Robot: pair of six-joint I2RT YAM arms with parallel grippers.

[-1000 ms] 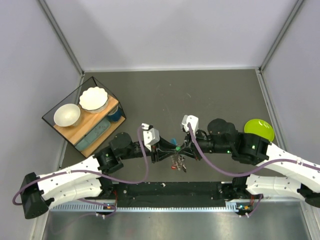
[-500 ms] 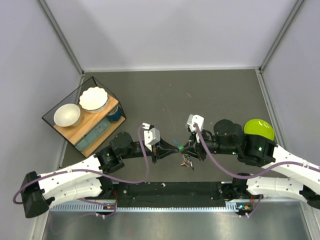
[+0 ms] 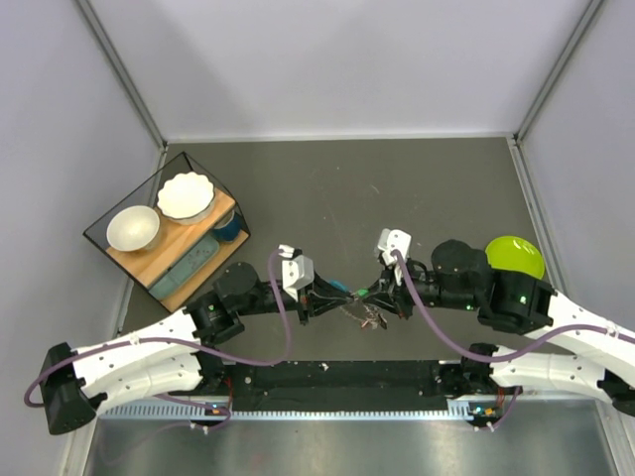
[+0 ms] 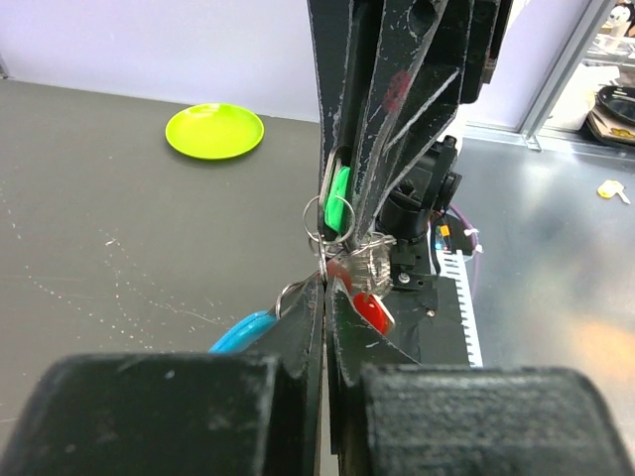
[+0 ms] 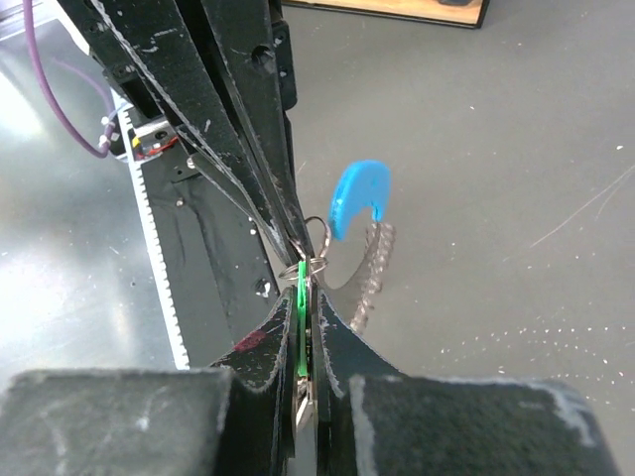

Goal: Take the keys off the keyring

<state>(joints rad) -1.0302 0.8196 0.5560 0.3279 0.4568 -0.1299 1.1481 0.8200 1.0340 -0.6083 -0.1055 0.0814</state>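
While the arms meet over the table, the keys point(image 3: 369, 316) dangle between them.

Left wrist: the left gripper point(image 4: 324, 294) is pinched closed, apparently on the keyring point(image 4: 308, 218).

Right wrist: the right gripper point(image 5: 305, 297) is clamped on the green key point(image 5: 302, 337). Pulling too hard may tear either grip loose and drop the bunch.

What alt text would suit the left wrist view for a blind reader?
Two grippers meet tip to tip: the left gripper, from below, pinches the keyring, and the right gripper, from above, pinches a green key. A red key and cyan key dangle; a lime plate lies behind.
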